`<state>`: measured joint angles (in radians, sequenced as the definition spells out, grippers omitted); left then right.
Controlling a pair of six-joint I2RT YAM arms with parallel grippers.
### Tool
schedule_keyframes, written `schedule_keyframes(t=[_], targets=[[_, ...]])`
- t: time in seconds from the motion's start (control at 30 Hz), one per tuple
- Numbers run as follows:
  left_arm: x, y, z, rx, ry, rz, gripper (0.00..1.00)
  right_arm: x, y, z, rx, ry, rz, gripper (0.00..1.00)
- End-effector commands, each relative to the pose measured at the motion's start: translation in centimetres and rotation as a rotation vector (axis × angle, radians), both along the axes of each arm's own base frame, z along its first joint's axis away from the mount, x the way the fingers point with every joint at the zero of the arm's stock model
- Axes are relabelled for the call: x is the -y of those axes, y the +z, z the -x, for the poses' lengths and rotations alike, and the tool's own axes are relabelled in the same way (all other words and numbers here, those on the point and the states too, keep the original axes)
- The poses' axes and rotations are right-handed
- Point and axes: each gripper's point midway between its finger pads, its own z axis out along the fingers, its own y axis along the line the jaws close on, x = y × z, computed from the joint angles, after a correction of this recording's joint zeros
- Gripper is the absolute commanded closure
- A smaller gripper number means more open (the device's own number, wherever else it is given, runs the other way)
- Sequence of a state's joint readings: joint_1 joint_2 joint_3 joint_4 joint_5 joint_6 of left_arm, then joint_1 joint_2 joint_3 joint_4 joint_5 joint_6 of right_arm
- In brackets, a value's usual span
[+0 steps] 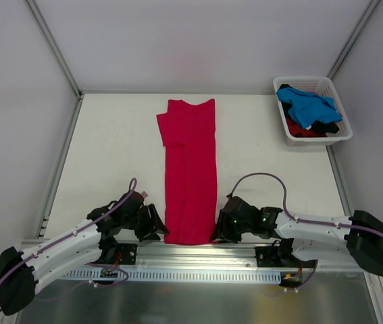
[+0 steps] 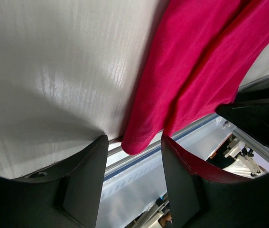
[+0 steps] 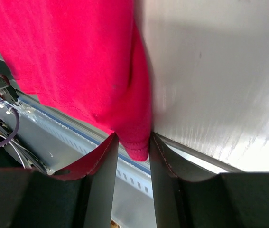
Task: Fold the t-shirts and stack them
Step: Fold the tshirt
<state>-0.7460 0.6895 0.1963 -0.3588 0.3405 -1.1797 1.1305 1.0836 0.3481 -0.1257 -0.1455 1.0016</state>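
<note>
Your red shirt (image 1: 190, 172) lies on the table (image 1: 110, 148) as one long narrow strip. Its sides are already folded in, the collar end points at the far edge, and the hem sits right at the near edge, midway between the two arm bases. That layout suits a crosswise fold, because the strip runs straight away from you and each arm can take one near corner.

The hem seems to hang just past the near edge of the table. That is likely why you came in low from the front: a finger can slip under the cloth there without scraping the surface.

Your left gripper (image 1: 156, 228) is at the near-left corner of the hem. In its wrist view the jaws stand well apart, with the corner (image 2: 136, 142) dangling between the fingers (image 2: 84, 175). There is daylight on one side, so it holds nothing yet.

Your right gripper (image 1: 219, 229) is at the near-right corner. Its jaws are much narrower and straddle the corner (image 3: 139, 145), with cloth filling most of the gap beside one finger (image 3: 165, 175). You cannot tell from here whether it is pinching.

The basket (image 1: 316, 140) in the far-right corner holds the waiting shirts, a blue shirt (image 1: 306, 104) on top of dark and red ones. It is well apart from your work.

Your next move probably needs both corners gripped evenly; if one slips, the fold will go skew.
</note>
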Motion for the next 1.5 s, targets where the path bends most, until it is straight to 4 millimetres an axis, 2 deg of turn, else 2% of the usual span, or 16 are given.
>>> schedule_keyframes(t=[0.0,0.17,0.6,0.63,0.67,0.77,0.8,0.83,0.9,1.0,1.03,1.13,1.27,1.47], targets=[[-0.1,-0.8,0.5,-0.017,-0.009,-0.008,0.51,2.0,-1.3,1.0,-0.031,-0.014,0.076,0.64],[-0.1,-1.2,0.7,-0.033,-0.019,-0.025,0.54,1.7,-1.3,0.9,-0.03,-0.012,0.073,0.65],[-0.8,-2.7,1.8,-0.062,-0.047,-0.065,0.6,0.9,-1.6,1.0,-0.032,0.006,0.081,0.78],[-0.8,-2.7,1.7,-0.058,-0.045,-0.069,0.63,0.9,-1.7,1.0,-0.035,0.005,0.085,0.84],[-0.8,-2.8,1.7,-0.056,-0.048,-0.07,0.7,0.9,-1.7,1.1,-0.034,0.009,0.085,0.87],[-0.7,-2.8,1.7,-0.06,-0.057,-0.074,0.8,0.8,-1.6,1.0,-0.03,0.01,0.085,0.96],[-0.7,-2.8,1.7,-0.055,-0.067,-0.078,0.91,0.8,-1.6,1.0,-0.029,0.009,0.086,1.0],[-0.6,-2.6,1.5,-0.051,-0.075,-0.078,1.0,0.7,-1.4,1.0,-0.027,0.011,0.081,1.0],[-0.4,-2.4,1.4,-0.036,-0.098,-0.078,1.0,0.6,-1.2,1.0,-0.022,0.018,0.079,0.99],[0.0,-1.2,0.8,-0.013,-0.104,-0.073,1.0,0.2,-0.1,0.4,0.011,0.03,0.066,1.0],[0.5,-0.2,0.1,0.01,-0.105,-0.065,1.0,0.0,0.2,0.1,0.025,0.027,0.064,1.0],[0.5,1.3,-1.1,0.068,-0.118,-0.101,1.0,-1.0,1.8,-1.5,0.066,0.014,0.029,1.0],[1.2,3.5,-2.7,0.118,-0.139,-0.118,1.0,-1.2,3.0,-3.2,0.106,0.019,0.03,1.0],[1.2,6.8,-5.4,0.199,-0.106,-0.099,1.0,-1.8,6.7,-6.6,0.199,0.029,0.001,1.0]])
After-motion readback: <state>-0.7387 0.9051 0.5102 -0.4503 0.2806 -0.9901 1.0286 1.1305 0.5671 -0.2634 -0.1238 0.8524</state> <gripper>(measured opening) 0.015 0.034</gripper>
